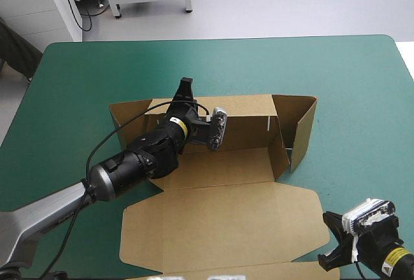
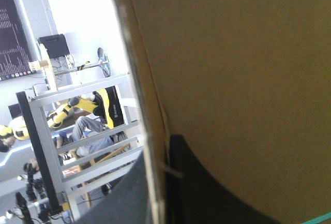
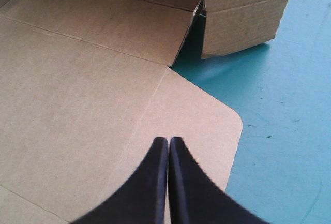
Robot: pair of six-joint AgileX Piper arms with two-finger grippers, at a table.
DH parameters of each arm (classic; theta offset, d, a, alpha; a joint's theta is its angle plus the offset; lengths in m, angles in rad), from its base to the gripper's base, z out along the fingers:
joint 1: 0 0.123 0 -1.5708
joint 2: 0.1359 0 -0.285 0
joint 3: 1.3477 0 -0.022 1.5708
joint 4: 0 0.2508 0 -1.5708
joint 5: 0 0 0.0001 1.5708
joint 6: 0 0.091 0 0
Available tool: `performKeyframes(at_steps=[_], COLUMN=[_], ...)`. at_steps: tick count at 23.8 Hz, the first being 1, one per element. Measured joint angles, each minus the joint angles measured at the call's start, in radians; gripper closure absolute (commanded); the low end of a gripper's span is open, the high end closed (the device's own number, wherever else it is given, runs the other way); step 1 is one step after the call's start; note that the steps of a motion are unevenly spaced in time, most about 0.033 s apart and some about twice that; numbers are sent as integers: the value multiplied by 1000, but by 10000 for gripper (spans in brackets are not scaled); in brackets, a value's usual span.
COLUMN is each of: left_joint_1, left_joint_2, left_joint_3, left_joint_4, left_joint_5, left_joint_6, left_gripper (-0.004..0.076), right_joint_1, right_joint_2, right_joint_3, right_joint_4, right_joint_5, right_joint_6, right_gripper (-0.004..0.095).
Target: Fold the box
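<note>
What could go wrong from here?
The left gripper holds the box only by the back wall's top edge; a pull may drag the whole sheet, as the right gripper, shut over the lid's corner, pins nothing visibly. The raised right wall looks untucked and may flop open.

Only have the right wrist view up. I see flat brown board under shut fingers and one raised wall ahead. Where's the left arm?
Observer: The left gripper is at the far side of the box, reaching across the tray floor from the table's left.
Operator: Is it gripping anything?
Observer: Yes. The left wrist view shows a board edge running between its fingers, which are all but shut on it.
Operator: Is that wall up or flat?
Observer: Up. In the high view the far wall stands along the back and meets the raised right wall, the one you see ahead.
</note>
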Motion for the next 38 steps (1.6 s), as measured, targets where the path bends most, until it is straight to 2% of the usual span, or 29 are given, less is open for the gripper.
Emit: performKeyframes(at_steps=[7,15,22,24,26,28,32,38], left_joint_1=[-10,-89,-98,-98,-98,-98,-98,-98], left_joint_2=[1,1,-3,-3,-3,-3,-3,-28], left_joint_3=[12,111,137,139,142,142,142,145], left_joint_4=[49,317,392,404,410,411,413,387], left_joint_5=[1,51,57,57,56,56,55,22], left_joint_6=[-158,-458,-535,-535,-535,-535,-535,-535], left_gripper=[731,731,731,731,731,731,731,731], right_joint_1=[0,0,0,0,0,0,0,0], right_joint_2=[0,0,0,0,0,2,61,243], right_joint_3=[0,0,0,0,0,-15,-116,-289], right_joint_4=[0,-3,-60,-76,-71,-61,-65,-197], right_joint_5=[0,0,-21,-28,-27,-3,13,80], right_joint_6=[0,0,24,58,66,69,91,199], right_gripper=[923,923,915,802,542,421,421,423])
